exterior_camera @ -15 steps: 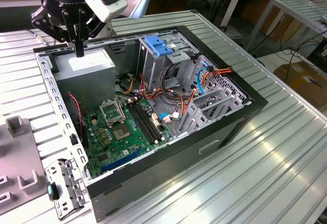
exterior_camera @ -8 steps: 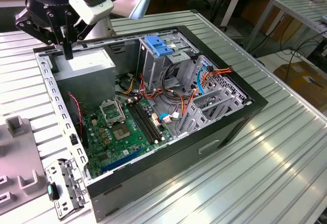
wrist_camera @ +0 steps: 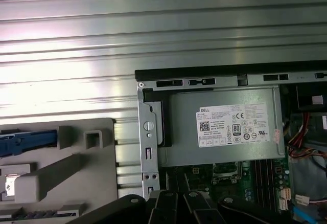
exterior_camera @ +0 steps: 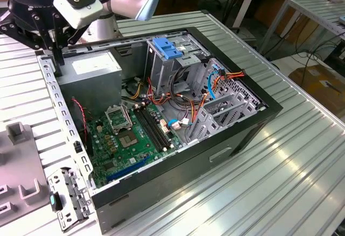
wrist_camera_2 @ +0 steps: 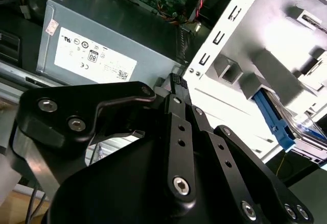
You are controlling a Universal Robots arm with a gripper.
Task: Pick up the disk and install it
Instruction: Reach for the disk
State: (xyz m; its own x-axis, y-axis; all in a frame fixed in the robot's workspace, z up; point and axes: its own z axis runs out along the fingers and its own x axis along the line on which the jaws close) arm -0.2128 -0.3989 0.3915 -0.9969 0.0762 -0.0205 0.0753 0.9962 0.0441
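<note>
The disk (wrist_camera: 25, 142) lies in a grey fixture (wrist_camera: 76, 168) on the table beside the open computer case; its blue rail shows in both wrist views, with a strip of its label (wrist_camera_2: 306, 132) beyond the rail (wrist_camera_2: 273, 120). My gripper (exterior_camera: 57, 62) hangs over the case's far corner at the exterior view's left, just above the power supply (exterior_camera: 89, 69). Its black fingers (wrist_camera_2: 176, 83) meet at the tips, shut on nothing. The disk sits off to the side of the gripper, apart from it.
The open case (exterior_camera: 215, 150) holds a green motherboard (exterior_camera: 135, 133), loose cables and a tall bare-metal cage with a blue latch (exterior_camera: 167, 47). The grey fixture (exterior_camera: 16, 160) lies at the exterior view's left. Ribbed aluminium table (exterior_camera: 280, 182) surrounds the case.
</note>
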